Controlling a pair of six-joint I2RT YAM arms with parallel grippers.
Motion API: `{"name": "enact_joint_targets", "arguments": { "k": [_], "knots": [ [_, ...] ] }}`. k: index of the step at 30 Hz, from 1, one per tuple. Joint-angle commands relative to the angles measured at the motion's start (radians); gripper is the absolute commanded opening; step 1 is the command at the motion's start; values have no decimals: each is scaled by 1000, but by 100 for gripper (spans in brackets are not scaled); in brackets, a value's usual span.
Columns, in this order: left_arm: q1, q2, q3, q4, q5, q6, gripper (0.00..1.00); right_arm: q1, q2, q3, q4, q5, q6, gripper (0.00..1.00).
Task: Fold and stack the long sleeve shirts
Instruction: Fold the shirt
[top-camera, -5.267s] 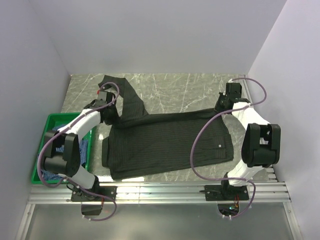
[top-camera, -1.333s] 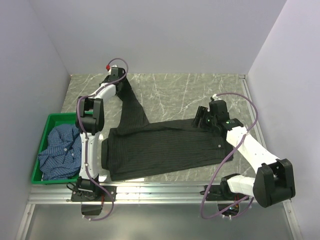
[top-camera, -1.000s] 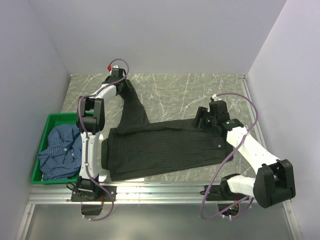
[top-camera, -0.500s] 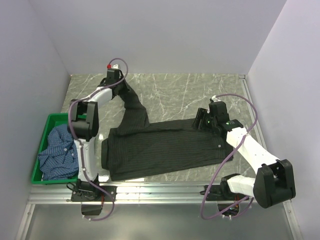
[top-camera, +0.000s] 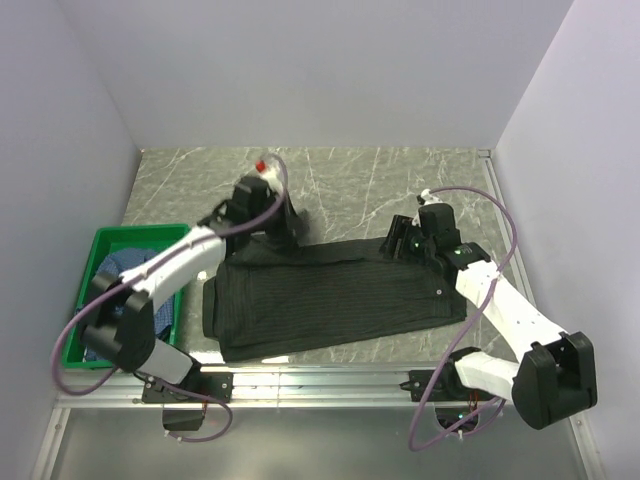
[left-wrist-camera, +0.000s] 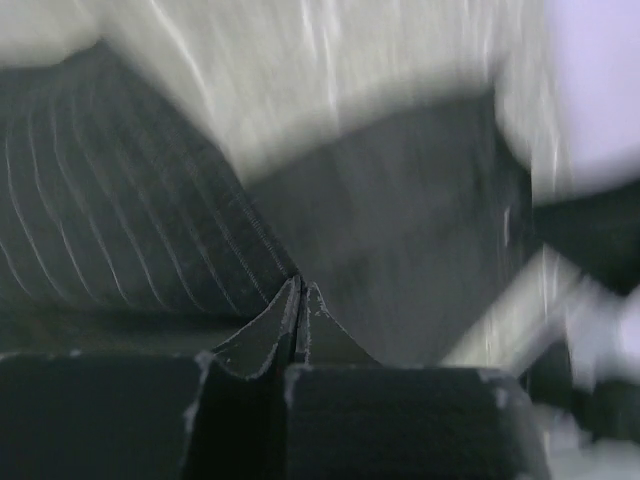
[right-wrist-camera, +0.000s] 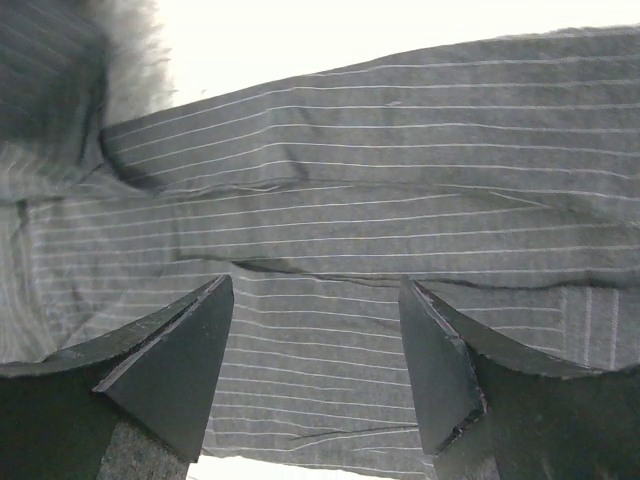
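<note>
The black pinstriped long sleeve shirt (top-camera: 330, 295) lies flat across the middle of the table as a wide folded band. My left gripper (top-camera: 285, 224) hovers at the shirt's far left edge, shut on its sleeve (top-camera: 262, 240), which bunches beneath it. In the left wrist view the fingertips (left-wrist-camera: 302, 290) press together with dark striped cloth (left-wrist-camera: 110, 230) hanging beside them. My right gripper (top-camera: 400, 244) stands open just above the shirt's far right edge. Its wrist view shows pinstriped cloth (right-wrist-camera: 320, 330) between the spread fingers. The blue checked shirt (top-camera: 118, 268) lies crumpled in the crate.
A green plastic crate (top-camera: 130, 233) sits at the left table edge, partly covered by my left arm. Bare marble tabletop (top-camera: 350, 180) stretches behind the shirt. An aluminium rail (top-camera: 320, 385) runs along the near edge, and walls close in on three sides.
My left gripper shut on the sleeve end at the far left and swept right and nearer, dragging the outstretched sleeve in onto the shirt's far edge. My right gripper opened and moved left and nearer.
</note>
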Motion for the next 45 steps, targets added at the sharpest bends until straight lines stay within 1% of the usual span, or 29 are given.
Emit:
{"name": "enact_joint_targets", "arguments": {
  "k": [1,5,8,9,10,12,16,19,21,22,23,25,26,27,29,30,32,33,34,36,37,39,43,45],
  "knots": [
    [-81,-101,-126,-93,60,-17,1,37,-34,4,45,-26,-41,74],
    [-100,-232,-286,-185,62,-32,1,80,-11,13,59,-56,-71,74],
    [-102,-298,-365,-241,88,-42,2,138,41,46,66,-64,-89,74],
    [-102,-312,-379,-250,106,-40,2,155,56,69,68,-62,-101,74],
    [-102,-325,-394,-252,156,-37,2,193,75,83,69,-53,-104,74],
    [-108,-367,-425,-265,219,-32,3,226,130,123,80,-35,-112,74],
    [-119,-433,-430,-325,238,15,6,293,237,206,89,-9,-104,73],
    [-122,-438,-440,-345,327,50,16,341,320,267,92,0,-107,73],
    [-120,-438,-442,-353,349,49,28,376,380,309,88,22,-106,72],
    [-120,-439,-437,-365,333,46,36,387,400,323,83,34,-100,71],
    [-122,-442,-428,-377,250,38,46,393,444,359,62,43,-89,70],
    [-120,-453,-405,-394,130,2,54,411,483,393,48,68,-59,69],
    [-120,-476,-390,-393,105,-5,64,413,512,404,50,80,-49,69],
    [-120,-490,-381,-385,36,-23,69,413,526,416,56,86,-31,68],
    [-116,-513,-345,-381,-32,-40,78,413,573,436,45,114,-14,68],
    [-112,-510,-327,-391,-118,-43,81,413,590,464,39,116,-8,68],
    [-99,-487,-270,-420,-214,-45,87,413,639,506,11,138,-5,68],
    [-90,-479,-256,-424,-239,-32,89,413,653,519,-1,154,9,68],
    [-61,-462,-240,-427,-304,-29,90,410,665,527,-12,163,14,68],
    [-13,-447,-233,-417,-345,-22,91,401,684,530,-38,178,53,69],
    [47,-433,-232,-411,-369,-20,91,398,679,521,-36,166,70,70],
    [116,-425,-250,-375,-415,-14,92,382,664,478,-26,145,134,70],
    [173,-431,-282,-327,-455,-3,92,373,644,415,-3,145,219,71],
    [182,-439,-292,-321,-464,-2,92,370,642,396,4,142,266,72]
  ]
}}
